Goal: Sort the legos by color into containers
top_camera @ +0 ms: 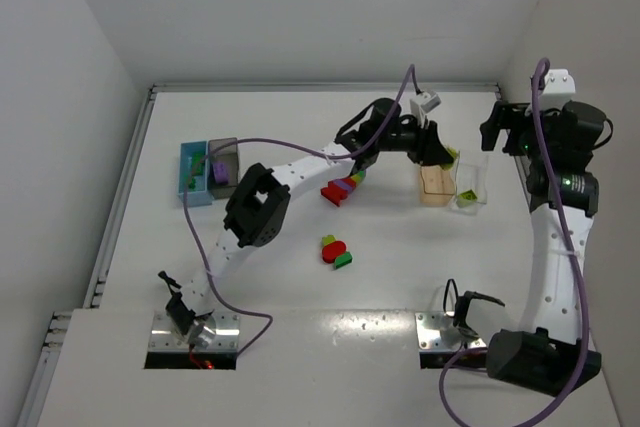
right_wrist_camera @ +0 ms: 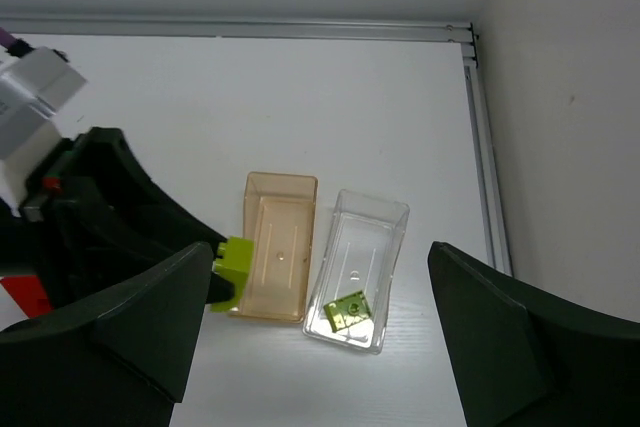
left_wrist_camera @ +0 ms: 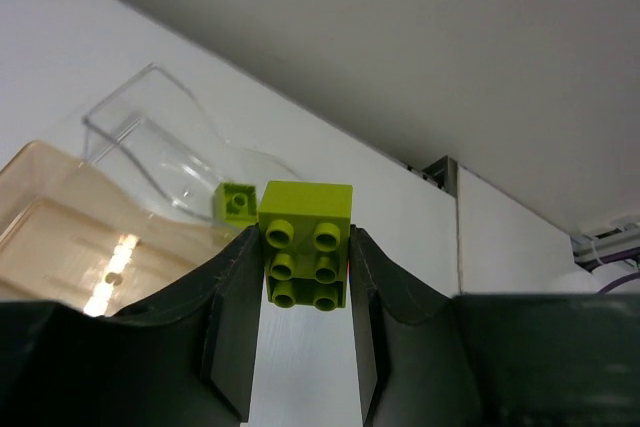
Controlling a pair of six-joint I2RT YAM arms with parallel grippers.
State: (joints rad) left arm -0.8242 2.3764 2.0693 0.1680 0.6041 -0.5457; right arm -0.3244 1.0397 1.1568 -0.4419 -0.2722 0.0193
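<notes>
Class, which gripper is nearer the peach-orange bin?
Left. The left gripper, holding a lime brick, hovers at the peach-orange bin's edge; the right gripper stands open beyond the clear bin.

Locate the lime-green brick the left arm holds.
In the right wrist view, the lime-green plastic brick is clamped in the left end effector, just left of the translucent peach-orange bin.

Bright, even overhead light on the white table [top_camera: 300, 137].
Shadows are soft and faint. A small glare spot sits on the peach container [left_wrist_camera: 112, 265]; the dark foreground in both wrist views is slightly blurred.
</notes>
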